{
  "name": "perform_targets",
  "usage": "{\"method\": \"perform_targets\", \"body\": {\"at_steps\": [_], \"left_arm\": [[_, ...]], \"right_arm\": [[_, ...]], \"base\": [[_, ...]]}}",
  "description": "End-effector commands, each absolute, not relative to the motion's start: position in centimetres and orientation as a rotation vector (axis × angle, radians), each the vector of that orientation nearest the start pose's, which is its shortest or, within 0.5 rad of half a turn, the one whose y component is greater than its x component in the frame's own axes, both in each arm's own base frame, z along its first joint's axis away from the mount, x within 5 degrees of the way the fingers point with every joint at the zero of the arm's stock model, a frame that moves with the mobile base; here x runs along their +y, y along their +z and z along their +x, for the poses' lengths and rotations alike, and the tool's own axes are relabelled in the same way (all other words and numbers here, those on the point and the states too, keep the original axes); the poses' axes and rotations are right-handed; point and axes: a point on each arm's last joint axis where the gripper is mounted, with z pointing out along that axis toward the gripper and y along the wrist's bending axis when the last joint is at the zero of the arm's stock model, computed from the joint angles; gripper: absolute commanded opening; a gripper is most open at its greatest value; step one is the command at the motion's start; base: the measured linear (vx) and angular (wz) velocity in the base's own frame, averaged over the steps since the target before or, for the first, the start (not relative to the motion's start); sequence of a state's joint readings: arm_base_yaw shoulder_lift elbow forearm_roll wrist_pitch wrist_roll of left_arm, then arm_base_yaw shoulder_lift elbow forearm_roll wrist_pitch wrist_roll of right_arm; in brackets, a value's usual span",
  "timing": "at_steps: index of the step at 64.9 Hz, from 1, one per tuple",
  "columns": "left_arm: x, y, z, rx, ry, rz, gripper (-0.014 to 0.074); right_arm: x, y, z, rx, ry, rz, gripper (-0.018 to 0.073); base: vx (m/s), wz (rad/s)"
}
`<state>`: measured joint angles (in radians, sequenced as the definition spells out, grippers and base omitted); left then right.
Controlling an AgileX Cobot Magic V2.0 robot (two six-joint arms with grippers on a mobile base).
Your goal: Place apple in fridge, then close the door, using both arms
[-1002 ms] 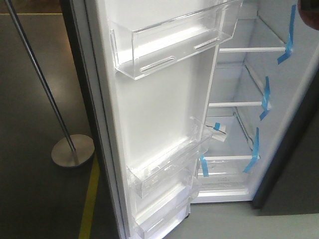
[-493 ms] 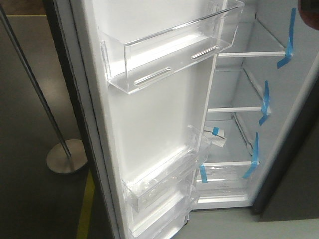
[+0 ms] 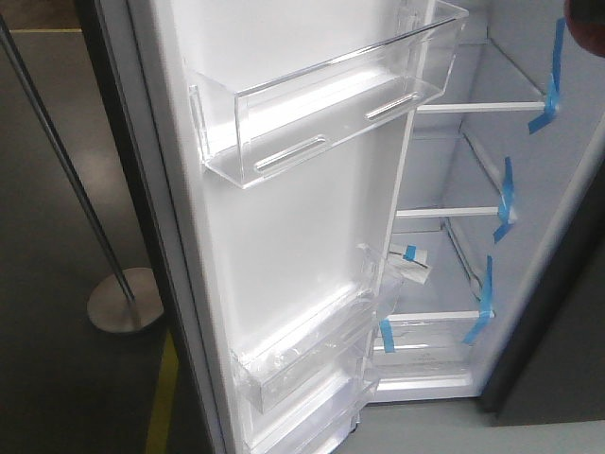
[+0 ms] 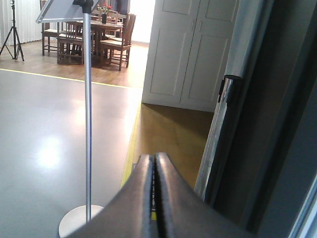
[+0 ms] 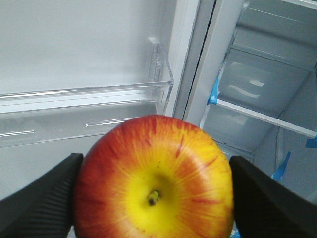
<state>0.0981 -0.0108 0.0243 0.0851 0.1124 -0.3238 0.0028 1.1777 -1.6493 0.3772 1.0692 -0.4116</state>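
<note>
The fridge [image 3: 444, 161] stands open, white inside, with glass shelves [image 3: 449, 213] and blue tape strips [image 3: 506, 194]. Its door [image 3: 293, 236] is swung wide to the left and carries clear plastic shelves [image 3: 331, 104]. My right gripper [image 5: 156, 161] is shut on the apple [image 5: 153, 178], red with a yellow patch, its black fingers [image 5: 44, 198] on both sides. The apple hangs before the door's clear shelf [image 5: 99, 99], with the fridge's compartment [image 5: 262, 84] to the right. My left gripper [image 4: 152, 158] is shut on nothing, beside the door's dark outer edge [image 4: 225, 119].
A floor stand with a metal pole [image 4: 88, 124] and round base [image 3: 121, 301] stands left of the door. A yellow floor line [image 3: 163, 397] runs under the door. A dark grey cabinet [image 3: 558, 359] flanks the fridge on the right. White cupboard doors [image 4: 183, 49] and a dining table [image 4: 99, 25] lie far off.
In the front view the door and the floor stand have slid left, mostly in the first half second. The clear top door shelf now sits slightly lower in the frame.
</note>
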Motion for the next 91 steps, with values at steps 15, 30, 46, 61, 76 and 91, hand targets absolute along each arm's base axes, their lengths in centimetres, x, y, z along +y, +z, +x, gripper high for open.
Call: {"method": "perform_targets", "body": {"at_steps": [15,30,46,61,76,91], "left_arm": [[0.57,20.93,5.41,1.477,-0.121,-0.264,-0.0007],[0.57,20.93,5.41,1.477,-0.121,-0.264,-0.0007],[0.57,20.93,5.41,1.477,-0.121,-0.264,-0.0007],[0.57,20.93,5.41,1.477,-0.121,-0.264,-0.0007],[0.57,20.93,5.41,1.477,-0.121,-0.264,-0.0007],[0.57,20.93,5.41,1.477,-0.121,-0.264,-0.0007]], "right_arm": [[2.96,52.98,19.5,1.855,0.189,-0.4,0.007],[2.96,52.98,19.5,1.855,0.189,-0.4,0.007],[2.96,52.98,19.5,1.855,0.189,-0.4,0.007],[2.96,52.98,19.5,1.855,0.189,-0.4,0.007],[2.96,52.98,19.5,1.855,0.189,-0.4,0.007],[2.96,52.98,19.5,1.855,0.189,-0.4,0.007]], "base": [[0.0,0.0],[0.0,0.01],[0.0,0.01],[0.0,0.01],[0.0,0.0],[0.0,0.0]]}}
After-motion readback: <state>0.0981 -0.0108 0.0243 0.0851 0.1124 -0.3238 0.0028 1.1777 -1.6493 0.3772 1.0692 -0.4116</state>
